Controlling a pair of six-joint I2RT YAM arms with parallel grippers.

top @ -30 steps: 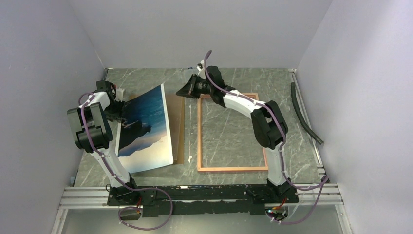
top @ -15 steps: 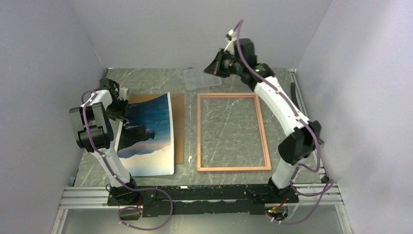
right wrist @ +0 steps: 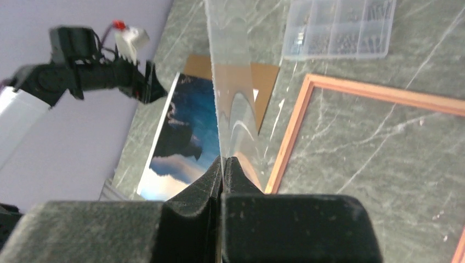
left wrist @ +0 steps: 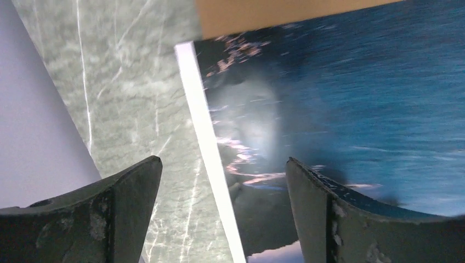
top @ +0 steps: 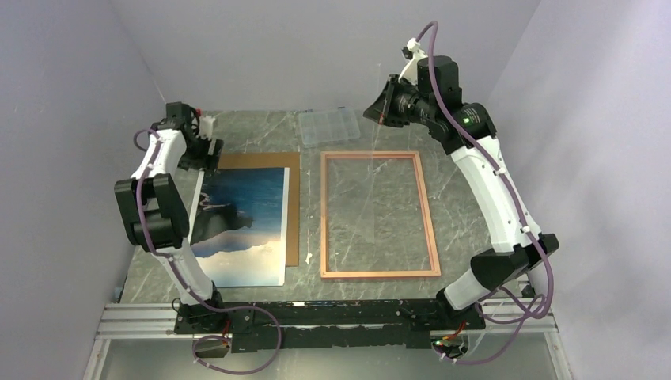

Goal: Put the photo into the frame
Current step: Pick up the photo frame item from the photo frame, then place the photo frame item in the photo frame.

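From above, the photo (top: pixel 241 226) lies flat, partly on a brown board (top: pixel 293 202) at left, the frame (top: pixel 380 274) beside it at centre, the left gripper (top: pixel 209 149) at the photo's top-left corner. Left wrist: its fingers (left wrist: pixel 126 208) spread wide over the photo's white edge. Right wrist: the right gripper (right wrist: pixel 222 160) pinches a clear sheet (right wrist: pixel 233 82) above the frame.

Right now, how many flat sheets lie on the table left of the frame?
2: the photo, and the brown board partly under it, showing along its far and right edges. Others could hide beneath.
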